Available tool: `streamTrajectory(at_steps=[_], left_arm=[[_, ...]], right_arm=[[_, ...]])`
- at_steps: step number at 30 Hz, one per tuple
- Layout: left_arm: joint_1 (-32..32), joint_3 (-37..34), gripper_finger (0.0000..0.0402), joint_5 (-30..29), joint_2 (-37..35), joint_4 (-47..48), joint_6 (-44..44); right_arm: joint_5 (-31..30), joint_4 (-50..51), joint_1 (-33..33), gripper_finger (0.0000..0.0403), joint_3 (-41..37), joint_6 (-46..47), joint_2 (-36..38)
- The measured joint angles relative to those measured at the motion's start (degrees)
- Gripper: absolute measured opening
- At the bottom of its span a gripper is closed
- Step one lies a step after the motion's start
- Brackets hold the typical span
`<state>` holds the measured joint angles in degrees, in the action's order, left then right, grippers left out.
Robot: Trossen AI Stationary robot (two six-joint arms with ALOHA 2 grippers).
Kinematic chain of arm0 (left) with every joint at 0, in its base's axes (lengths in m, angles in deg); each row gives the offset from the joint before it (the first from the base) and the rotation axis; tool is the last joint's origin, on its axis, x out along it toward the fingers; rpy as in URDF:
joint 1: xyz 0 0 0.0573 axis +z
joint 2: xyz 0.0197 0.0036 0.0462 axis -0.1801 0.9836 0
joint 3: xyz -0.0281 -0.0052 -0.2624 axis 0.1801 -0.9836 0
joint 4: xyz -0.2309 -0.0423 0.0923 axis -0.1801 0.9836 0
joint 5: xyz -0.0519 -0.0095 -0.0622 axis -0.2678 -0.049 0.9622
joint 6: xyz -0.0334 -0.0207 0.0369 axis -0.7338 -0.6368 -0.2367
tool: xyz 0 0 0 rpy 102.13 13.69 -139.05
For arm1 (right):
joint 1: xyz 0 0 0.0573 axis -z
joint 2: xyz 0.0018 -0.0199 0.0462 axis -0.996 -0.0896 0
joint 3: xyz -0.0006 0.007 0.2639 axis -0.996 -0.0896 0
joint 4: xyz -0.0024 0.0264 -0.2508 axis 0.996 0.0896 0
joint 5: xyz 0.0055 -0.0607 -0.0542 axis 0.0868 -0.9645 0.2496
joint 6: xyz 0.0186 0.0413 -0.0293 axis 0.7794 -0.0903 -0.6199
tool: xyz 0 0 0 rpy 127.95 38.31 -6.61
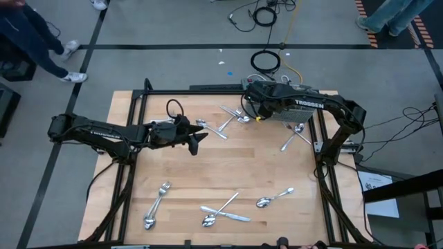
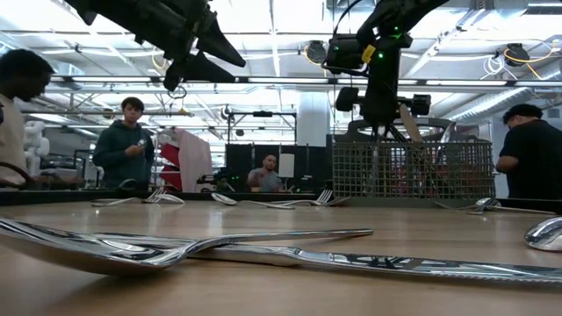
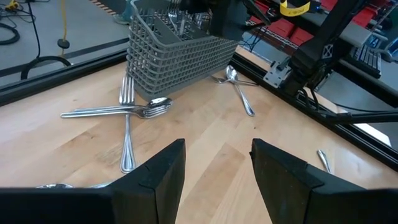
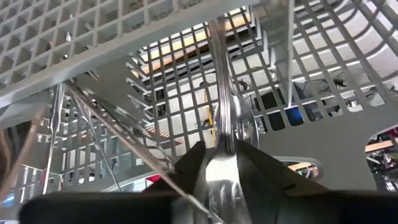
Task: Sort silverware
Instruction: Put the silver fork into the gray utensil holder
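Silverware [image 1: 223,211] lies scattered at 6 and 12 o'clock. My right gripper [image 4: 219,163] sits inside the wire basket [image 4: 112,50], fingers barely parted around 1 upright handle [image 4: 222,93]. My left gripper [image 3: 216,163] hovers mid-table, half open, holding nothing.

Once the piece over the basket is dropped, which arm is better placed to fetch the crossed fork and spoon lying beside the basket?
Probably the left. The left gripper hovers open and empty, facing the crossed fork and spoon beside the basket. The right gripper is inside the basket with a silverware handle between its fingers.
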<state>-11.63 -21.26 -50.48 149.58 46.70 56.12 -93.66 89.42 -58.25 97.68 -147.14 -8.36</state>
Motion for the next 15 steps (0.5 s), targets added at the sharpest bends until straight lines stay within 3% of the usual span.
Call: streamTrajectory(at_steps=[7, 15], left_arm=[[0.0, 0.0, 0.0192, 1.38, 0.0, 0.0, -0.02], [-0.01, 0.0, 0.0192, 1.38, 0.0, 0.02, 0.02]], right_arm=[[-4.04, -2.89, -0.04, 0.0132, -0.02, -1.46, 1.15], [-5.63, -10.29, -0.1, 0.0135, -0.02, -6.11, 7.71]])
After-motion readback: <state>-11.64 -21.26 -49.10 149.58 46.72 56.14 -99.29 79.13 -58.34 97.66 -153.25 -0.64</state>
